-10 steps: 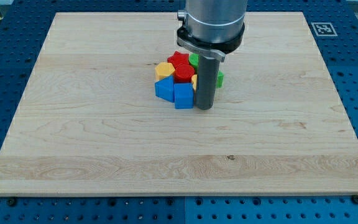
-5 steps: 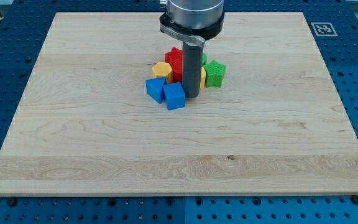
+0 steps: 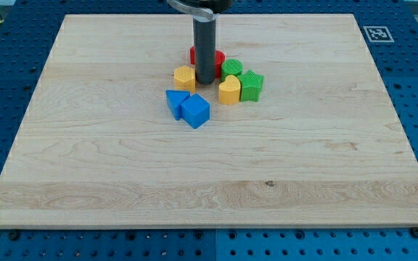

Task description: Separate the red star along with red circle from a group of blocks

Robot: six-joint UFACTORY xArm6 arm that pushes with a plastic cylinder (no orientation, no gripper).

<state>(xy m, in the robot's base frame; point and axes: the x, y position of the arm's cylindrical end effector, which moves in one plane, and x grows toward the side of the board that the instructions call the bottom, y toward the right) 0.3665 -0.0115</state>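
My tip (image 3: 205, 80) stands in the middle of the block group, and the rod rises out of the view's top. Two red blocks lie just behind the rod, one showing at its left (image 3: 192, 54) and one at its right (image 3: 219, 59). The rod hides most of both, so I cannot tell which is the star and which the circle. A yellow hexagon (image 3: 184, 77) sits close to the tip's left. A yellow heart (image 3: 228, 90) sits to its lower right.
A green circle (image 3: 231, 69) and a green star (image 3: 252, 85) lie to the right of the tip. Two blue blocks (image 3: 174, 102) (image 3: 195, 111) touch each other below and left of it. All rest on the wooden board (image 3: 93, 145).
My tip has moved up and to the left through the group. The red blocks went toward the view's top, the blue blocks left, and the yellow heart and green blocks stand apart at the right.
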